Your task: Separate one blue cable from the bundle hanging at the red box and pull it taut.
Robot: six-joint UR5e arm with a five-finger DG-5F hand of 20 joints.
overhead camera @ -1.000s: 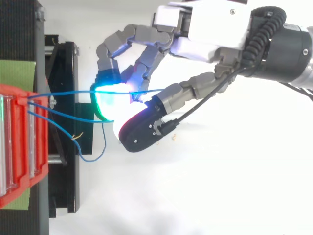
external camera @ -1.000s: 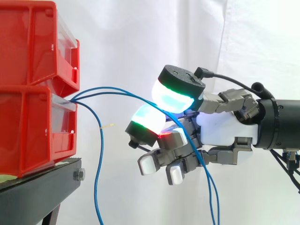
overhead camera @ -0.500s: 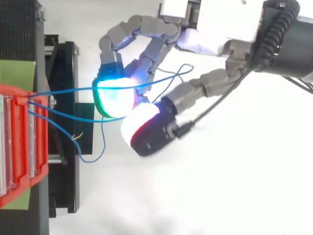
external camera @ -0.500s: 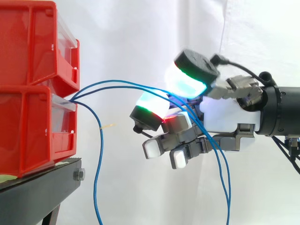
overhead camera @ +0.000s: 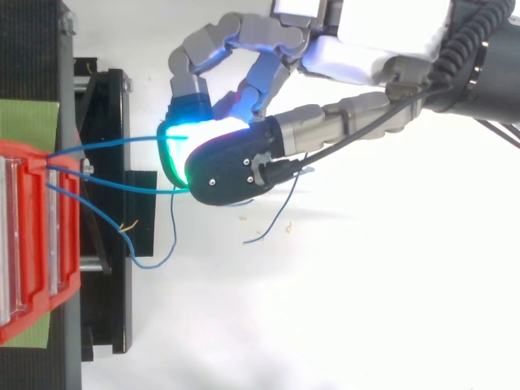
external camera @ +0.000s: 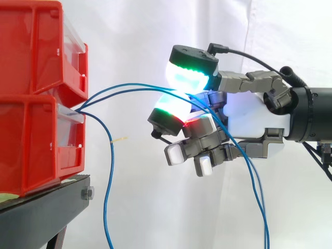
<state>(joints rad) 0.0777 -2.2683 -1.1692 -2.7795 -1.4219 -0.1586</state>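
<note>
The pair of blue cables [external camera: 119,89] comes out of the front of the lower red bin [external camera: 36,145] and goes to the right in a soft arc, not in a straight line. The two spread apart on the way and reach the hand [external camera: 254,119], where they pass between two glowing pads. After the pads they fall down on the right side, below the palm, and leave the side view at its bottom edge.

The fingers [external camera: 168,111] are curled and the thumb pad stands directly above the pad of one finger. These two pads are closed on the pair of blue cables and pinch both together. The other fingers are bent under them and hold nothing. The arm comes from the right edge and the hand is well apart from the bins.

A third blue cable [external camera: 107,181] leaves the same bin front, bends down just beside the bin and hangs free in front of the black stand [external camera: 41,212]. The hand does not touch it.

A second red bin [external camera: 31,46] sits on top of the lower one. Behind all hangs the white curtain [external camera: 155,218].
</note>
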